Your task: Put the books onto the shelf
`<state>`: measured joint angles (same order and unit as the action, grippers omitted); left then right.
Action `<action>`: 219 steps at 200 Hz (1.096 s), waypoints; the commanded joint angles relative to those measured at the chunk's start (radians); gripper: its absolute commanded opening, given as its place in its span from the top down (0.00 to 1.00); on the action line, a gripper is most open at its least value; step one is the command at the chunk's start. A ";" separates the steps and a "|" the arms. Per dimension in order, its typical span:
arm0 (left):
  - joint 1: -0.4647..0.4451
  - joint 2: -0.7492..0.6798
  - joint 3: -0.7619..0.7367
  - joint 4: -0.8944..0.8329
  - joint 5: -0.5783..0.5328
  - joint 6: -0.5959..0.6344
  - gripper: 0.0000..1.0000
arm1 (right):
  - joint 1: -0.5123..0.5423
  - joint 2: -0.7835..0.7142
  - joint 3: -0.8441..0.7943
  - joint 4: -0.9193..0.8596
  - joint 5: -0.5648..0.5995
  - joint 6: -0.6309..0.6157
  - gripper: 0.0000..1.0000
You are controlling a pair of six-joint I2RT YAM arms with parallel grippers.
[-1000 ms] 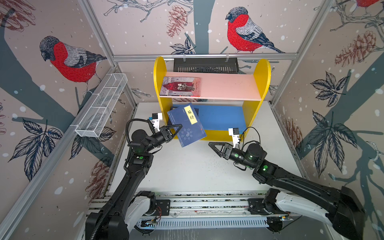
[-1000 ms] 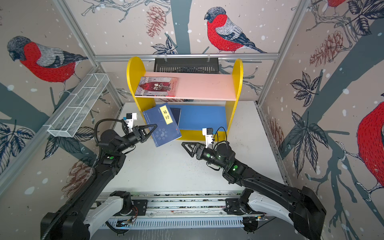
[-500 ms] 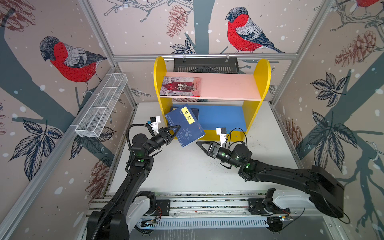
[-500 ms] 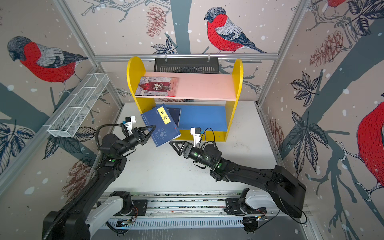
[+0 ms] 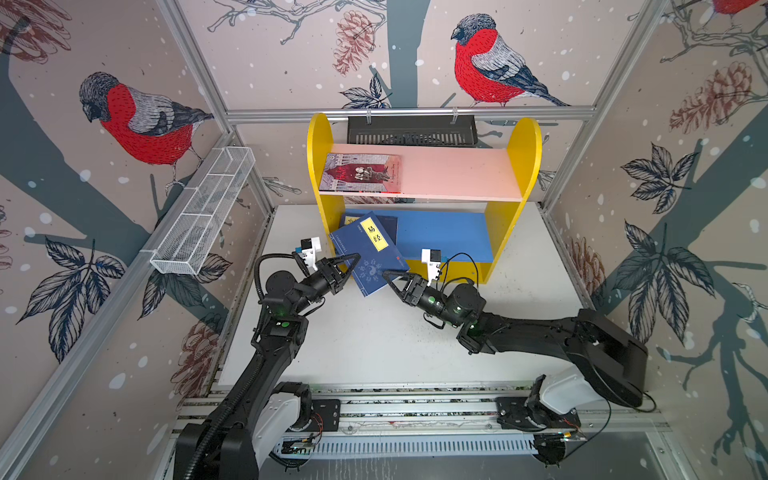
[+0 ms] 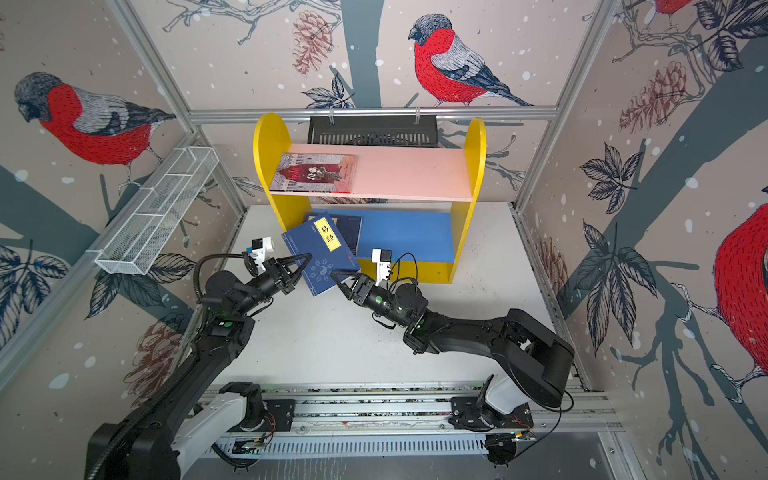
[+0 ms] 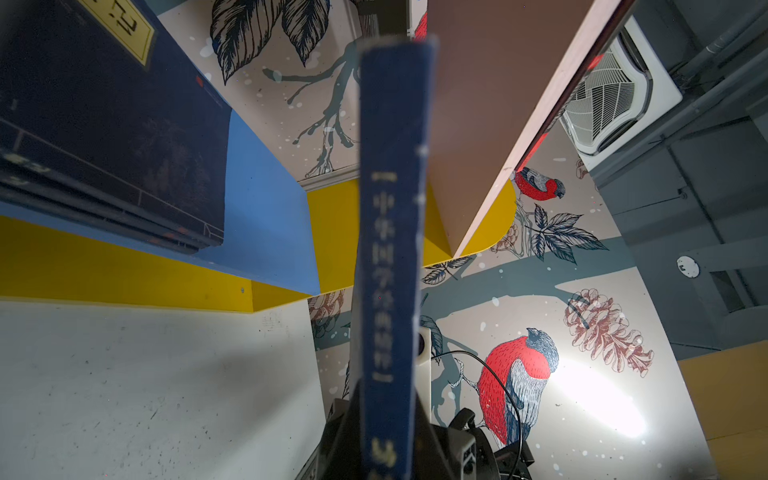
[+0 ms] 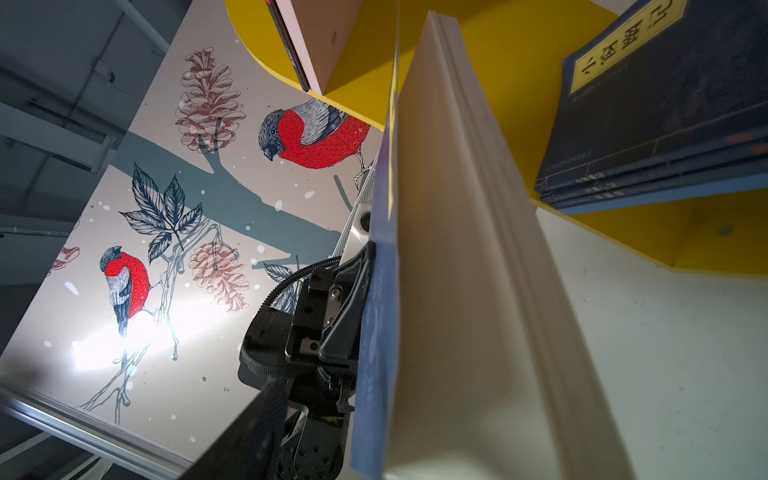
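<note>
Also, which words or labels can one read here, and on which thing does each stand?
"易经": yellow label, held navy book.
"小窗幽记": yellow label, top stacked navy book.
Spine of the held navy book, left wrist view: blurred, unreadable.
Red title, illustrated book: too small.
Spines of the stacked books: too small.

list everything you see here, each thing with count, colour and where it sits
held book: 1, navy with yellow label, tilted in front of the shelf's left end
stacked books: about 3, navy, flat on the blue lower board, left end
illustrated book: 1, grey and red, flat on the pink upper board, left end
shelf: 1, yellow sides, back of table
slotted tray: 1, black, back rail
wire basket: 1, white, left wall
table: 1, white
left gripper: black, shut on held book
right gripper: black, open at its opposite edge
</note>
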<state>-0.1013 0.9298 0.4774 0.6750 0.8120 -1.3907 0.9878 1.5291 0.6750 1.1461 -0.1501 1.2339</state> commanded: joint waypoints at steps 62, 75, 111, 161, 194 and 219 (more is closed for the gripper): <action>0.001 -0.014 -0.014 -0.028 0.021 0.019 0.96 | -0.048 0.109 0.065 0.152 -0.102 0.041 0.96; 0.001 -0.016 -0.022 -0.029 0.022 0.024 0.78 | -0.065 0.104 0.051 0.147 -0.132 0.041 0.98; 0.005 -0.048 -0.034 -0.083 0.071 0.145 0.33 | -0.139 0.028 0.008 0.032 -0.279 -0.009 0.99; 0.009 -0.072 -0.009 -0.256 0.202 0.403 0.20 | -0.288 -0.192 -0.005 -0.481 -0.557 -0.340 0.99; 0.011 -0.063 0.001 -0.277 0.319 0.508 0.19 | -0.369 -0.318 0.029 -0.778 -0.717 -0.522 0.99; 0.011 -0.068 -0.004 -0.282 0.371 0.548 0.19 | -0.380 -0.386 0.073 -1.000 -0.770 -0.671 0.99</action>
<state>-0.0925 0.8650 0.4706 0.3988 1.0809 -0.9333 0.6189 1.1957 0.7189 0.3904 -0.7856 0.7727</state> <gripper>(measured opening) 0.810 0.127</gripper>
